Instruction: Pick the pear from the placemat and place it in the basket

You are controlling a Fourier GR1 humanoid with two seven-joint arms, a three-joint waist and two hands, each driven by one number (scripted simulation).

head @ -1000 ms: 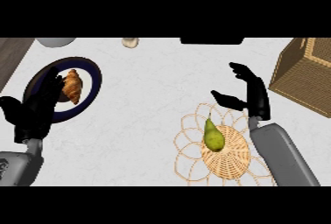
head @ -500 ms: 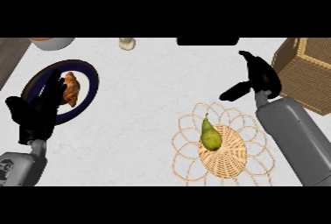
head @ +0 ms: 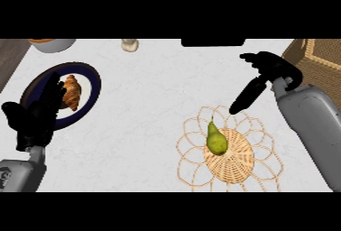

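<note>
Right robot hand [head: 266,72] hangs open above the pear [head: 215,139] on its placemat [head: 263,151]

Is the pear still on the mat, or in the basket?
On the mat: the pear lies on the woven placemat. The basket sits apart, at the right edge.

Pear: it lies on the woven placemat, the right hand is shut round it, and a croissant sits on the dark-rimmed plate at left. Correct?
Not quite. In the head view the right hand is not round the pear; it is apart from it, above the woven placemat and holding nothing. The pear does lie on the placemat, and the croissant sits on the dark-rimmed plate.
</note>
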